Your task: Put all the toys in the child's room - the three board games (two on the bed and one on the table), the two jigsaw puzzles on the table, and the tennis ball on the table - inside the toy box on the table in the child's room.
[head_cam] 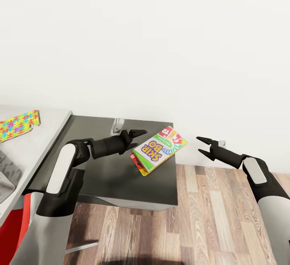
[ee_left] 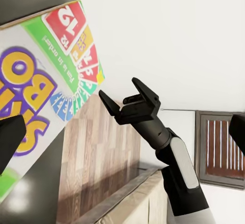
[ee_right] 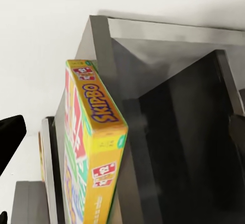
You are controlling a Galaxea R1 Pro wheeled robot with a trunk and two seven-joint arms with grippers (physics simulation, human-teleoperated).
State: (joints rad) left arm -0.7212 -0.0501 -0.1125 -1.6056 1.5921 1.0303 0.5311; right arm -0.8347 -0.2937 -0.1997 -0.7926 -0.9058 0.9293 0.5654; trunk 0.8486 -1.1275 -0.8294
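The white-green SKIP-BO board game (head_cam: pixel 159 149) (ee_left: pixel 35 81) (ee_right: pixel 94 147) lies tilted over the far right part of the dark cabinet (head_cam: pixel 121 184). A red and yellow edge shows under its near corner. My left gripper (head_cam: pixel 139 138) is at the box's left corner. Its fingers (ee_left: pixel 10 142) stand wide apart, with one in front of the box face and nothing between them. Whether the box rests on the cabinet or hangs above it is unclear. My right gripper (head_cam: pixel 202 145) (ee_left: pixel 118 88) hovers open to the right of the box, apart from it. One jigsaw puzzle (head_cam: pixel 18 126) lies on the table (head_cam: pixel 40 144).
A corner of the light grey toy box (head_cam: pixel 6 172) shows at the left edge on the table. A small grey bracket (head_cam: pixel 117 126) sits at the cabinet's back. Behind is a white wall. Wood floor (head_cam: pixel 217 216) lies to the right. A dark slatted window (ee_left: pixel 219 152) shows past my right arm.
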